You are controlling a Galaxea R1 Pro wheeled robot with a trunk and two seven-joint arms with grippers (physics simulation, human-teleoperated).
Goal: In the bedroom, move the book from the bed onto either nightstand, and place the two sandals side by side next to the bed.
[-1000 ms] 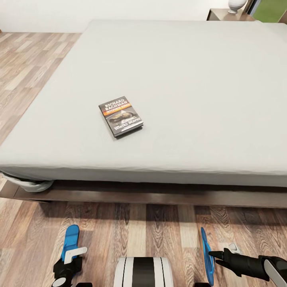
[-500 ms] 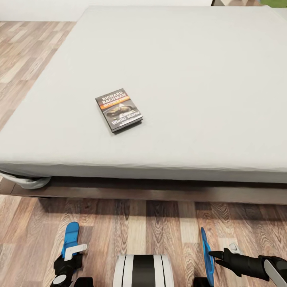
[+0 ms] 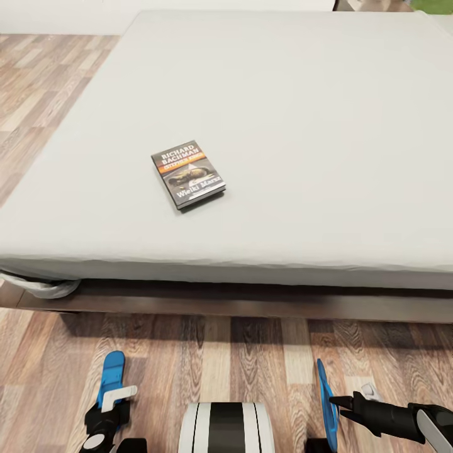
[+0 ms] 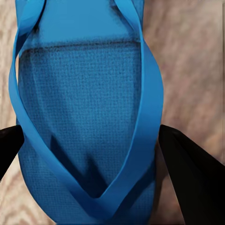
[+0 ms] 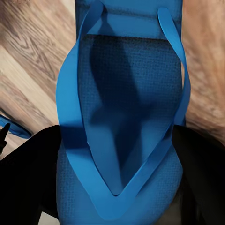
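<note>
Nearest me: L gripper (image 3: 108, 412) has one blue sandal (image 3: 112, 379), fingers pinched on its edges w/ the strap between them in the left wrist view (image 4: 84, 136). That sandal looks roughly flat, long axis pointing toward the bed. R gripper (image 3: 336, 401) is clamped on the other sandal (image 3: 326, 396), which stands on edge in the head view; right wrist view shows the sole (image 5: 126, 122) held across its width by both fingers. Can't tell from here if either sole touches the floor (image 3: 214, 358) or hangs just above it, the head angle is poor for that.

The two sandals are well apart, my trunk (image 3: 225, 429) between them, both just short of the bed frame (image 3: 251, 305). So the coming move, as I judge it, is bringing them together: R one needs rolling flat, then both set parallel, toes toward the frame.

Further out: book (image 3: 188, 173) lies flat on the mattress (image 3: 327, 126), left of centre, near the front edge, top of cover angled away-left. It's nearer my L arm, so L is prob. the one to fetch it once the sandals are down.
</note>
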